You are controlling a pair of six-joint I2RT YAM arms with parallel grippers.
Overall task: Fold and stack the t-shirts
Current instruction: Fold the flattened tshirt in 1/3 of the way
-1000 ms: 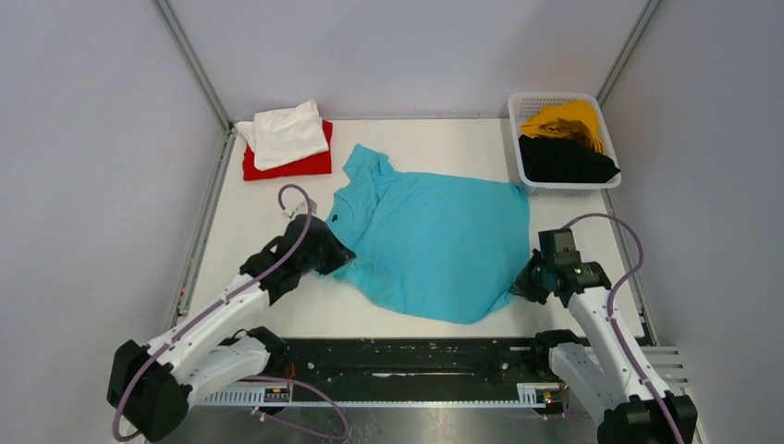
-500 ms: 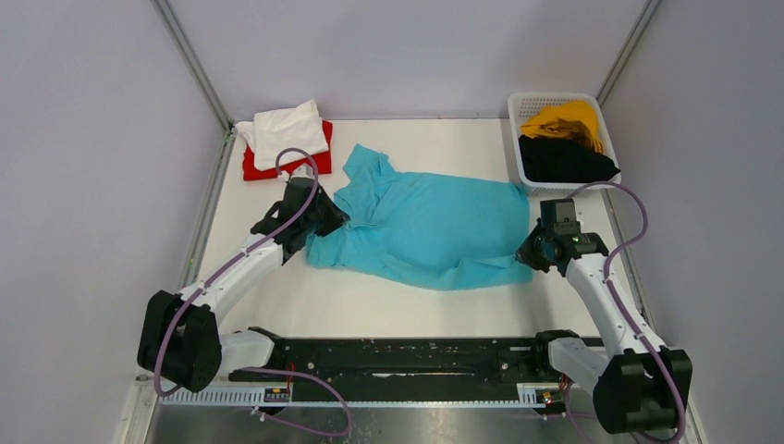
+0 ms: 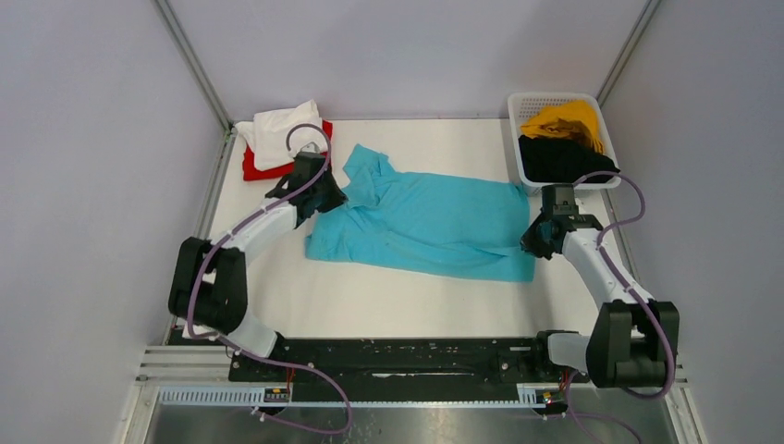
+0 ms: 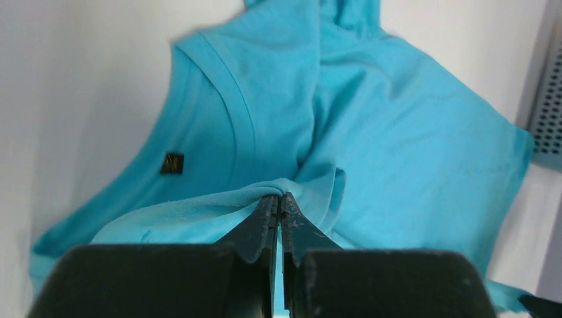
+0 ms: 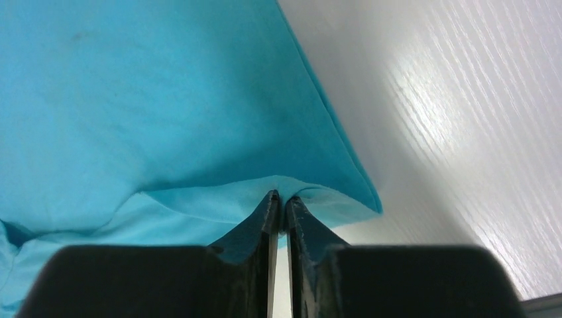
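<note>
The turquoise t-shirt [image 3: 425, 227] lies across the middle of the table, its near half folded over the far half. My left gripper [image 3: 335, 196] is shut on the shirt's edge near the collar; the left wrist view shows the pinched cloth [image 4: 291, 192]. My right gripper [image 3: 529, 242] is shut on the shirt's right edge, seen pinched in the right wrist view [image 5: 281, 189]. A folded white t-shirt [image 3: 277, 129] lies on a folded red t-shirt [image 3: 259, 166] at the back left. The mustard yellow t-shirt [image 3: 566, 118] and the black t-shirt [image 3: 564, 159] sit in the basket.
The white mesh basket [image 3: 518, 139] stands at the back right corner, just beyond my right gripper. Grey walls with metal posts close in the table on three sides. The black rail [image 3: 407, 356] with both arm bases runs along the near edge.
Both grippers have carried the turquoise shirt's near edge away from me and over the far half, so the shirt now lies folded and narrower. Both arms are stretched further out.
</note>
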